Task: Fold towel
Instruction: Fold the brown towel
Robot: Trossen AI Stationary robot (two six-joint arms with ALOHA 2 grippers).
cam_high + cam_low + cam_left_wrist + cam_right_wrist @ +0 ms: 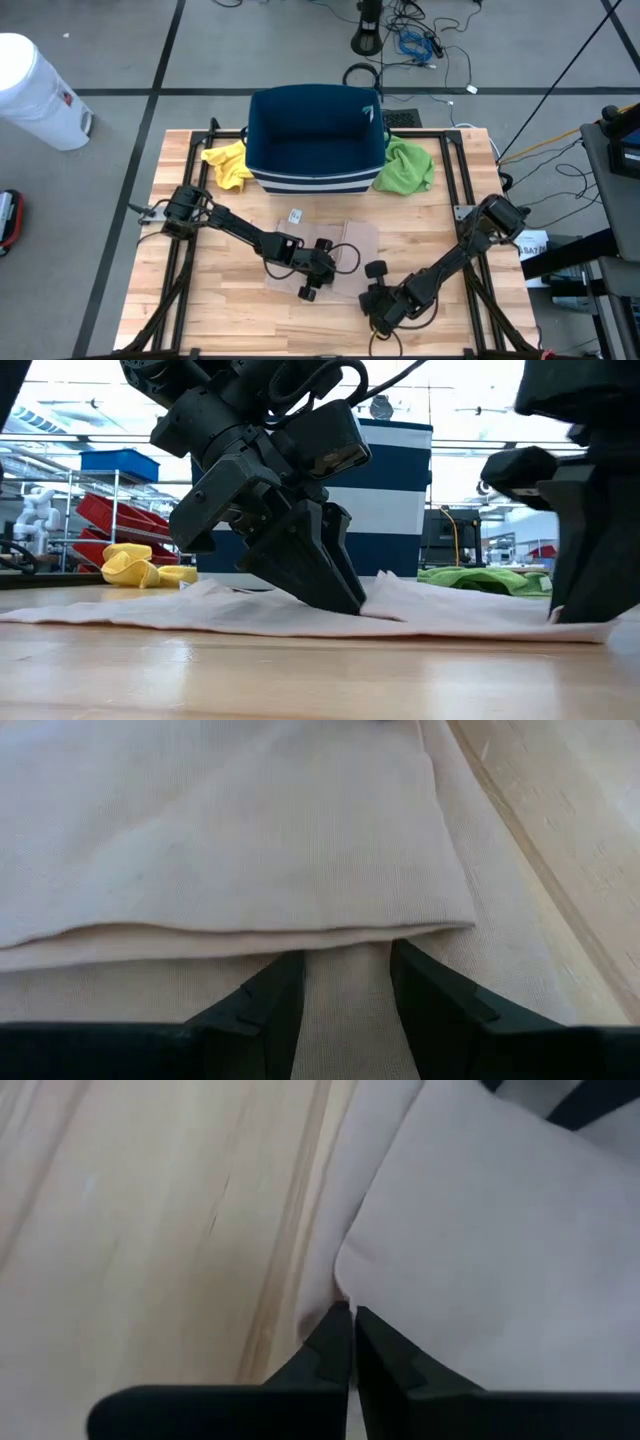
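Observation:
A beige towel [345, 240] lies flat on the wooden table, partly folded; in the left wrist view a folded edge [250, 930] lies over a lower layer. My left gripper [345, 990] stands open near the towel's middle [345, 600], just short of that fold. My right gripper [350, 1330] is shut at the towel's near right edge [575, 610]. In the high view the left gripper [322, 270] and the right gripper [378, 290] are both at the towel's near side. My left gripper sets both open fingertips [275, 990] down on the towel's lower layer [345, 965], slanting down from the table's left. The cloth between them lies flat on the table and is not pinched. My right gripper pinches the towel's edge [338, 1295] between its two fingertips, slanting down from the near right. The cloth puckers slightly at the tips. One layer or several, I cannot tell. The towel stays on the table.
A blue bin with white stripes [315, 140] stands at the table's far middle, with a yellow cloth [228, 165] to its left and a green cloth [405, 165] to its right. A small white tag [296, 215] lies beyond the towel. Bare wood shows along the near edge.

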